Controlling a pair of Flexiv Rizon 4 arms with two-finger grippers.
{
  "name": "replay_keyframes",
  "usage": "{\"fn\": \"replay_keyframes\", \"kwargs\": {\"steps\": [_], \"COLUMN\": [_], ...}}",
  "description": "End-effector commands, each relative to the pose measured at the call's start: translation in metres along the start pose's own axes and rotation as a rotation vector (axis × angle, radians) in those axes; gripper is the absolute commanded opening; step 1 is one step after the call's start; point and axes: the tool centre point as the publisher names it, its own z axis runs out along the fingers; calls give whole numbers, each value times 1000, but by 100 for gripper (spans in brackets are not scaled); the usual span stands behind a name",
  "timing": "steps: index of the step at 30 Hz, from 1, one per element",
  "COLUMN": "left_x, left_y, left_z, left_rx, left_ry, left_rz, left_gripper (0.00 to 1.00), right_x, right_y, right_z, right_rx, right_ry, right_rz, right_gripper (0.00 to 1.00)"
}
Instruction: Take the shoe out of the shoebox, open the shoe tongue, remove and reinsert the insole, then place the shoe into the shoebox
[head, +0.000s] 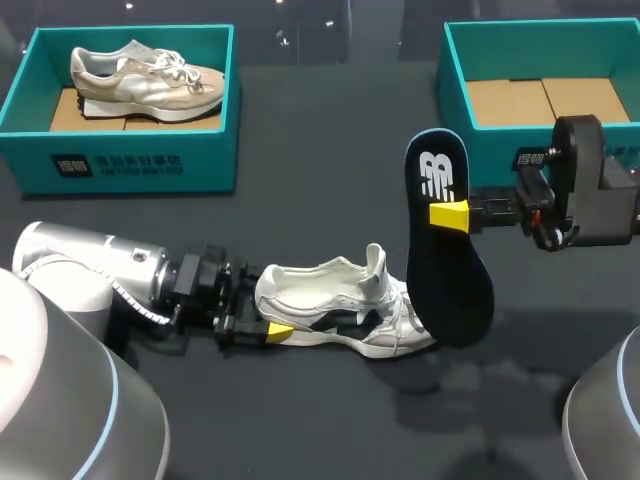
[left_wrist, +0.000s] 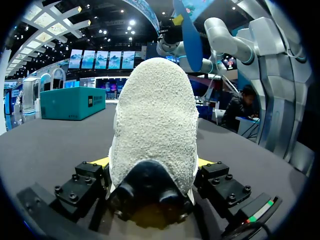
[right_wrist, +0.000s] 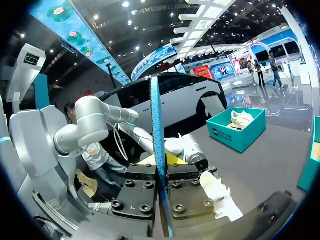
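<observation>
The right gripper (head: 450, 215) is clamped on the insole (head: 450, 290), one yellow finger pressed to each face, near the heel end; the insole hangs almost upright above the table (head: 320, 130), heel end up, and its toe end comes down close to the toe of the shoe (head: 340, 305), though I cannot tell whether they touch; its dark upper face carries a white logo at the heel, and in the right wrist view it shows edge-on as a blue strip between the fingers.

The left gripper (left_wrist: 152, 165) is closed on the shoe's heel, a yellow tip showing at either side; the shoe, white with dark patches, lies on the table with its toe towards the right arm and its tongue (head: 375, 262) pulled upright.

Behind, well apart, stand two teal shoeboxes; the left shoebox (head: 130, 160) holds a second shoe (head: 145, 80) and bears white print on its front, too small to read; the right shoebox (head: 455, 60) shows a cardboard floor, its front label partly hidden by the right arm.
</observation>
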Motion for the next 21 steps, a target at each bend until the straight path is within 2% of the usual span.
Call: {"fn": "replay_keyframes", "kwargs": {"steps": [1,9,21], "left_x": [0,0,1], "left_y": [0,0,0], "left_z": [0,0,-1], "left_rx": [0,0,-12], "left_ry": [-1,-1,7], "left_rz": [0,0,-1], "left_gripper": [0,0,0], "right_x": [-15,-24,-24], "right_y": [4,4,4], "right_z": [5,15,15], "right_rx": [14,24,24], "right_ry": [67,111,114], "right_rz": [-4,7,6], "right_gripper": [0,0,0]}}
